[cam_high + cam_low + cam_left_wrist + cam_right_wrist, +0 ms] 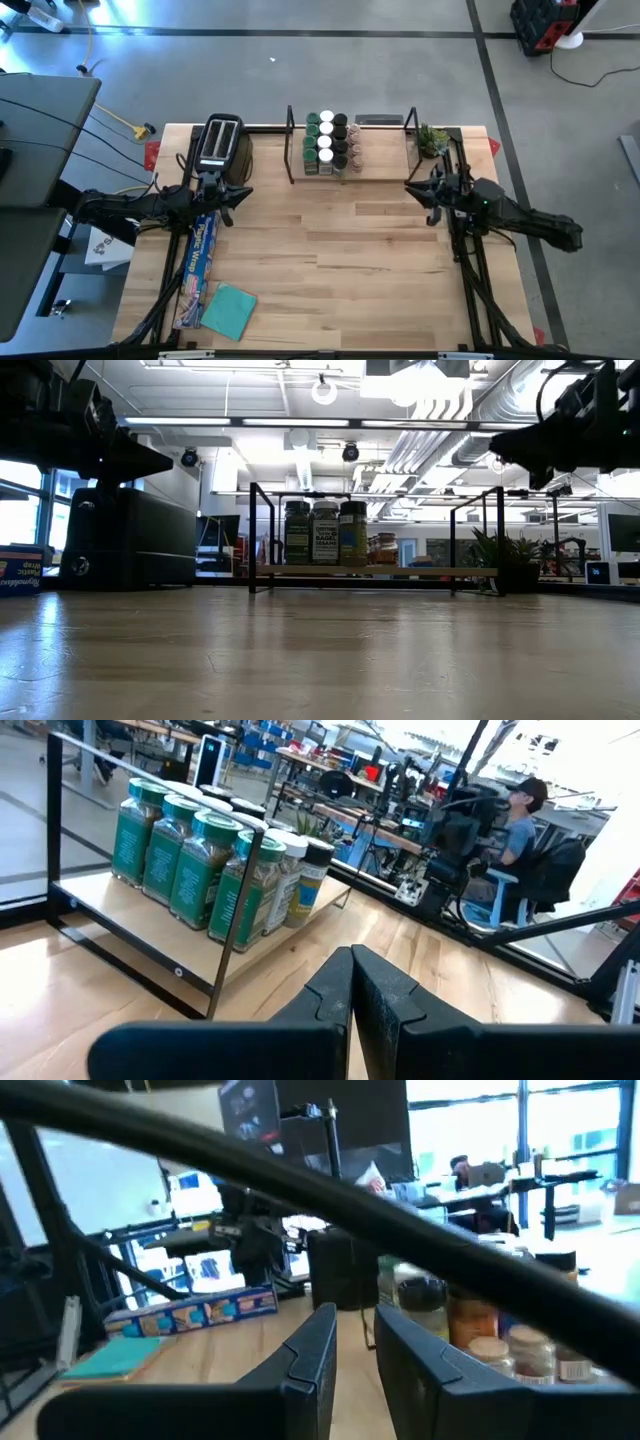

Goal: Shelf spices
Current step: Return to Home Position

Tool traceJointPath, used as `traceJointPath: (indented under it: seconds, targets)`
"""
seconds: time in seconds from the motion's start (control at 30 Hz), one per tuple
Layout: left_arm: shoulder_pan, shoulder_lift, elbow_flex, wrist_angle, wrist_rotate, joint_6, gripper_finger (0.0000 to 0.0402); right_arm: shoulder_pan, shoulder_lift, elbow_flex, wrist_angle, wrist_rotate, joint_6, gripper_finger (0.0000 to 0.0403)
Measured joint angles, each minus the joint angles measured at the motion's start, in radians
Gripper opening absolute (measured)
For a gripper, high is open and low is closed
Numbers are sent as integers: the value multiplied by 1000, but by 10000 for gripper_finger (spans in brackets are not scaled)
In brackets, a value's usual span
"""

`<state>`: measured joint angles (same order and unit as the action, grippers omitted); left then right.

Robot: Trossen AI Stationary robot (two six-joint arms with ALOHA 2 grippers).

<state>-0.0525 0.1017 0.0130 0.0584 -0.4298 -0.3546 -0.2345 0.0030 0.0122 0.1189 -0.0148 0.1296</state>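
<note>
Two grippers, both empty: the left gripper [351,955], its fingers pressed together, hangs above the table [350,260] just in front of the toaster [220,140] and to the left of the shelf [385,165]. The right gripper [355,1318], its fingers a narrow gap apart, hangs near the shelf's right end, in front of the potted plant [432,140]. The spices [330,143] stand bunched on the left half of the shelf, at the table's far edge; none is seen on the table itself. Judgement: stocking looks complete and the arms need only settle to rest. To do that well, each arm should draw back on its own side, kept raised, away from the shelf's black upright frames and without sweeping over the jars. The right arm has the less room, being nearest a frame and the plant. Count from above: four rows of jars running front to back, namely four green tops, four white tops, four black tops, and a pale-topped row that I cannot count with certainty, three or four. One shelf, one toaster, one plant, one box of plastic wrap [200,262], one teal cloth [230,311].
</note>
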Motion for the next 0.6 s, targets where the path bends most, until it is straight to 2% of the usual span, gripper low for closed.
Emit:
traceJointPath:
  seconds: [0.1,0.3,0.6]
  targets:
    - [0,1,1,-1,3,0,5,4,-4,-1,7,5,-34,64]
    - [0,3,1,-2,1,0,5,3,4,-2,-96,6,-149,64]
    - [0,3,1,-3,1,0,5,3,9,-1,-111,6,-156,64]
